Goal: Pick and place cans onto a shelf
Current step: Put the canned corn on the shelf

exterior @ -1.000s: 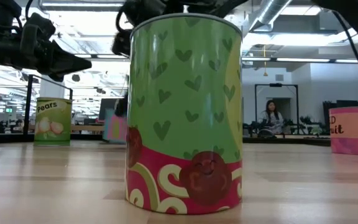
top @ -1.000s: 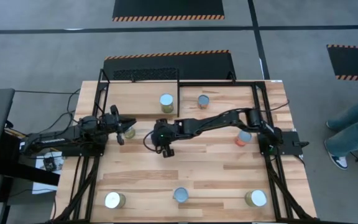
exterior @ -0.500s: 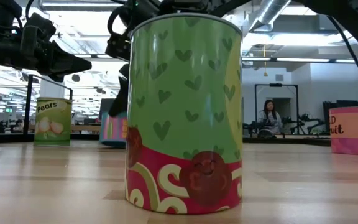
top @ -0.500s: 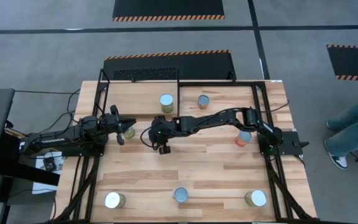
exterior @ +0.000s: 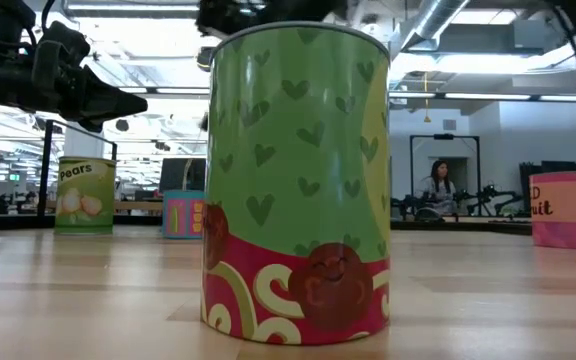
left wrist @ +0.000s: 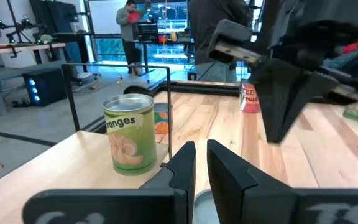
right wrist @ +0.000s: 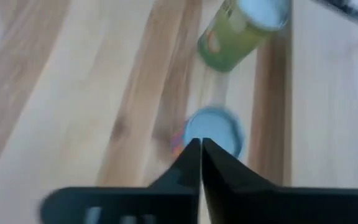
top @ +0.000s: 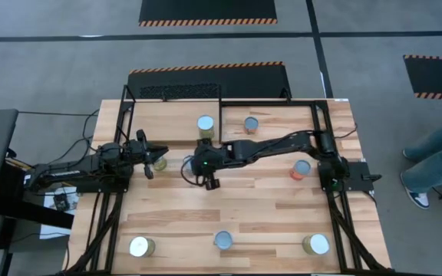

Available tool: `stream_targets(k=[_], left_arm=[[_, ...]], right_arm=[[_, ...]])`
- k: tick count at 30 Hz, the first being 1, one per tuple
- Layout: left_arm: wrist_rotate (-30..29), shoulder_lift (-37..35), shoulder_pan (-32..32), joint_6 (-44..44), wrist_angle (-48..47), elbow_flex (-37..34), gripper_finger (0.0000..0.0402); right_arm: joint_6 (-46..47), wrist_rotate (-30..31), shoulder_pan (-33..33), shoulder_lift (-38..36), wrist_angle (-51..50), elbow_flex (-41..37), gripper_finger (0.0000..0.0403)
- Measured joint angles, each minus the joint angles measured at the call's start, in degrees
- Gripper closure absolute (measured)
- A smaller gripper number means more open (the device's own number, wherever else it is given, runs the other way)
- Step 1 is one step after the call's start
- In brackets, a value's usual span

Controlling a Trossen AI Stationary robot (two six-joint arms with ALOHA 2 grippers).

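Observation:
My right gripper [right wrist: 201,148] is shut and empty, slanting down above a blue-labelled can [right wrist: 213,132] that stands upright on the wood [exterior: 183,215]. My right arm hides this can in the high view. My left gripper [left wrist: 201,160] waits at the table's left, level and shut, over the top of a yellow-green can [top: 159,162]. A silver-topped can [top: 206,124] stands on the shelf [top: 181,123]. Another can [top: 250,123] stands farther right at the back. A red-orange can [top: 301,169] stands under the right arm. Three cans line the near edge [top: 140,247], [top: 223,241], [top: 315,244].
Black metal rails [top: 221,115] frame the shelf and run along the table's sides. In the low view the near-edge green can [exterior: 298,180] fills the middle and hides much behind it. A person's legs [top: 440,153] show past the table's right edge.
My right gripper has gone up from the blue-labelled can and a little toward the table's right. The can, which was by the gripper a second ago, now stands alone and upright on the wood.

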Motion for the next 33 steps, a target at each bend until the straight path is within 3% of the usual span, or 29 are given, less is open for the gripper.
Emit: stream_targets(k=[4,9,16,22,29,33], left_arm=[[1.3,0.0,0.0,-0.9,-0.1,0.0,0.037],[2.4,0.7,0.0,-1.2,-0.6,0.3,0.0374],[2.5,6.2,-0.3,-2.1,-3.0,7.2,0.04],[2.4,18.3,-2.0,-3.3,-4.9,13.6,0.0401],[1.5,37.7,-5.0,-7.5,-13.9,25.1,0.0398],[1.5,48.1,-6.4,-8.6,-20.6,32.2,0.0377]], right_arm=[[2.8,-0.5,-0.3,-5.6,8.8,-11.3,0.0388],[5.2,-1.5,-0.6,-12.2,31.4,-29.1,0.0397],[6.4,-1.8,-1.2,-23.0,52.0,-46.3,0.0398],[8.7,-1.7,-4.2,-30.5,60.0,-57.6,0.0398],[11.3,-1.7,-7.1,-33.3,77.9,-70.8,0.0396],[12.1,-1.7,-7.8,-35.5,78.5,-73.8,0.0398]])
